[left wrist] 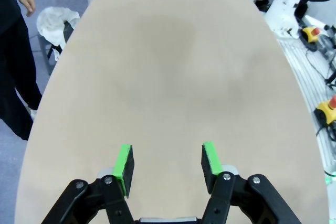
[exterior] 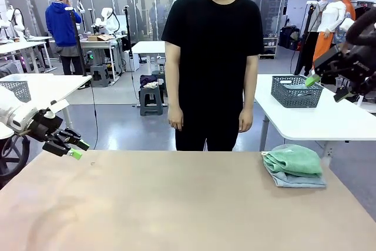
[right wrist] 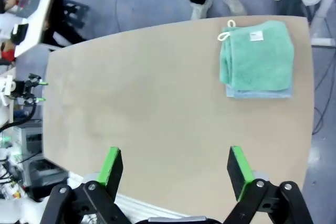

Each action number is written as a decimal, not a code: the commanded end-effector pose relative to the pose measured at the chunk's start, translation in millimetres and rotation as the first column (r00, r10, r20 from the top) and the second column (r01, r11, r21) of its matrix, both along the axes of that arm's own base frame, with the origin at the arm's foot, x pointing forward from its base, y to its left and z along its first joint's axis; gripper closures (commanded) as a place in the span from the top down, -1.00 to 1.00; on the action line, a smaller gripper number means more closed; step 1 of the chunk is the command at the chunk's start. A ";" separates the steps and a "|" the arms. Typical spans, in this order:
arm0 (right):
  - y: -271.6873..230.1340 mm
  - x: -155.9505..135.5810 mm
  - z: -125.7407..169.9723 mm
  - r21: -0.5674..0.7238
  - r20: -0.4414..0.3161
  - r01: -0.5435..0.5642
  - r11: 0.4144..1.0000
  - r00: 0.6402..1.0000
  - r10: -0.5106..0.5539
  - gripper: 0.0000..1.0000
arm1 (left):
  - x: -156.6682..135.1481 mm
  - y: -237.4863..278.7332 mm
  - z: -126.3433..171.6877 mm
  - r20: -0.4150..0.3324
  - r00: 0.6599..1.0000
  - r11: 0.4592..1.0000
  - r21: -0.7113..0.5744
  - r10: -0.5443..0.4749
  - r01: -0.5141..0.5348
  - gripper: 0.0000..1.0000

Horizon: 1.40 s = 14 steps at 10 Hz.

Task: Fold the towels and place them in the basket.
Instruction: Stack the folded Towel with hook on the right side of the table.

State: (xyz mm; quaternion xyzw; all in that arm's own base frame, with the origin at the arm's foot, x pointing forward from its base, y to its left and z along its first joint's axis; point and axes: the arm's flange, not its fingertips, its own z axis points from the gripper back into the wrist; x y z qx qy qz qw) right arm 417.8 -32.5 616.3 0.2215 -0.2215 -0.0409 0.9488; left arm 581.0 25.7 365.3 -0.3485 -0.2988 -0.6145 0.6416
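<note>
A bright workshop with glass partitions, white tables and other work stations stretches behind a wide beige tabletop that fills the near ground. A person in a black T-shirt and black trousers stands at the far edge of it, arms hanging, hands apart from everything on the table.

Behind and to the right, a white side table carries the dark grey rectangular plastic basket with perforated mesh sides, well apart from the towels.

On the right side of the beige table, near its far edge, lies a folded stack: the mint green terry towel on top, the light blue-grey terry towel under it, its edge showing along one side. In the right wrist view the green cloth has a small white loop and label, and the blue-grey one shows as a narrow strip beneath.

The left gripper hovers over the left edge of the table, its green-padded fingers parted with nothing between them. The right gripper hangs high at the right, fingers spread wide and empty above the bare table
</note>
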 end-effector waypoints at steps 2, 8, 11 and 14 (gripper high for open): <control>5.2 13.0 -4.9 -0.076 -0.012 0.015 0.997 1.000 -0.015 1.00 | -1.1 0.1 0.4 0.007 1.000 1.000 -0.007 -0.011 0.011 0.32; 5.5 -2.7 -3.4 -0.030 -0.001 0.010 1.000 1.000 -0.010 1.00 | -1.1 0.1 0.4 0.007 1.000 1.000 -0.007 -0.011 0.011 0.32; 5.5 -2.7 -3.4 -0.030 -0.001 0.010 1.000 1.000 -0.010 1.00 | -1.1 0.1 0.4 0.007 1.000 1.000 -0.007 -0.011 0.011 0.32; 5.5 -2.7 -3.4 -0.030 -0.001 0.010 1.000 1.000 -0.010 1.00 | -1.1 0.1 0.4 0.007 1.000 1.000 -0.007 -0.011 0.011 0.32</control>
